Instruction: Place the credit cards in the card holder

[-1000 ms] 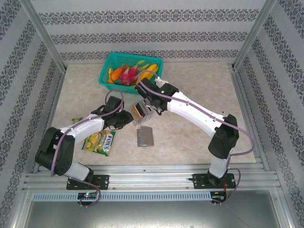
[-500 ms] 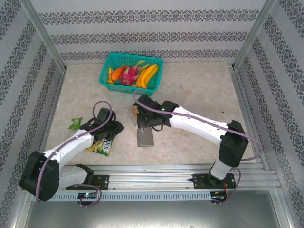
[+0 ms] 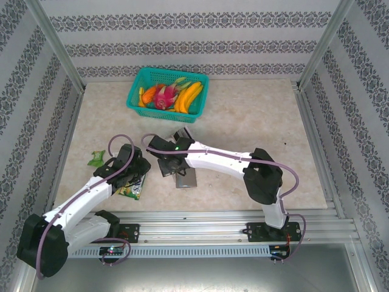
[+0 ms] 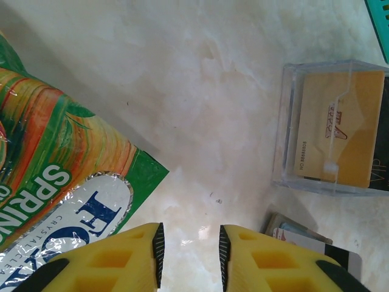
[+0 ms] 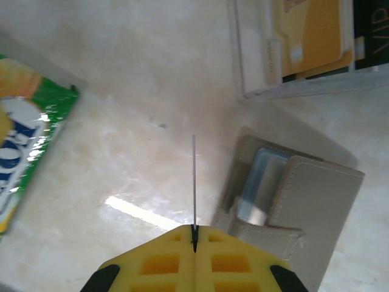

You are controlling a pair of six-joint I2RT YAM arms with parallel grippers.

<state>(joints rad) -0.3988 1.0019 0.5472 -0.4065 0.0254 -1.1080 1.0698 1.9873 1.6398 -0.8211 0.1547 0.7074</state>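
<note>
Calls for squaring the credit card (image 5: 194, 176), pinched edge-on in the clenched right tool (image 5: 194, 230), to a card holder (image 5: 310, 201) slot, beside the parted, empty left tool (image 4: 189, 243).

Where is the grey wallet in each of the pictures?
Top external: the card holder lies near the front middle of the table, partly under the right arm.
Left wrist: a corner of it peeks in at the bottom right.
Right wrist: it is at the lower right, to the right of the credit card pinched edge-on.
Shared landmark: the green snack packet is left of the wallet in every view.
</note>
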